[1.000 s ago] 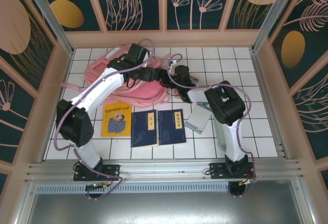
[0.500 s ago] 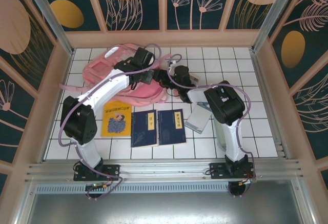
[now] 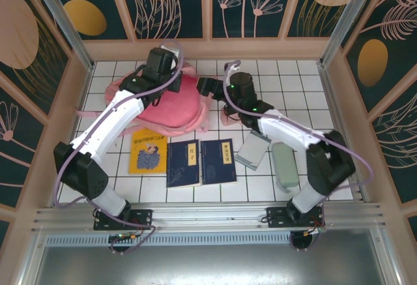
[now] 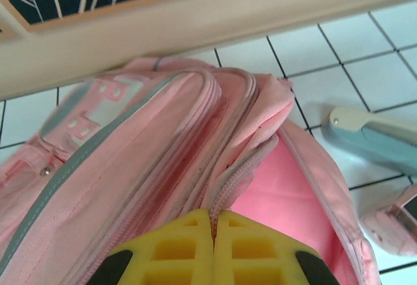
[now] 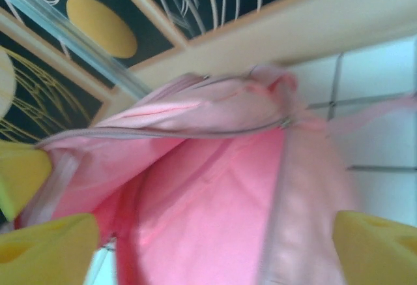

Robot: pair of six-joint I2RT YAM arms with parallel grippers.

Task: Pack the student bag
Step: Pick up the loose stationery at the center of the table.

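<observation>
**Two arms, one pink backpack**

Starting down by the arm bases and working back. Got a row of stuff lying flat on the white tiled table [image 3: 306, 96]: yellow softcover book [image 3: 148, 150] on the left, then a dark blue book [image 3: 184, 163] and a second dark blue book [image 3: 219, 161] side by side. After those, a grey booklet [image 3: 254, 149] sitting at a tilt, and a grey-green oblong pouch [image 3: 285, 164] just beside it on the right.

Next, behind the yellow and blue ones, over on the far left of the table: large pink fabric backpack [image 3: 176, 102], way bigger than any of the books, close to the back wall. Lying with the main zip undone, pink lining on show, grey reflective strip along the front pocket.

Left gripper [image 4: 214, 233]: yellow fingers pressed tight together, pinching the zipper rim at the mouth of the backpack. Right gripper [image 5: 202, 246]: yellow fingers spread wide apart at the bag's right edge, looking straight into the opening, nothing clamped. Can't tell about touching the fabric.

Furthest back, dark teal wall panels [image 3: 176, 4] with leaf prints and orange ovals.
</observation>
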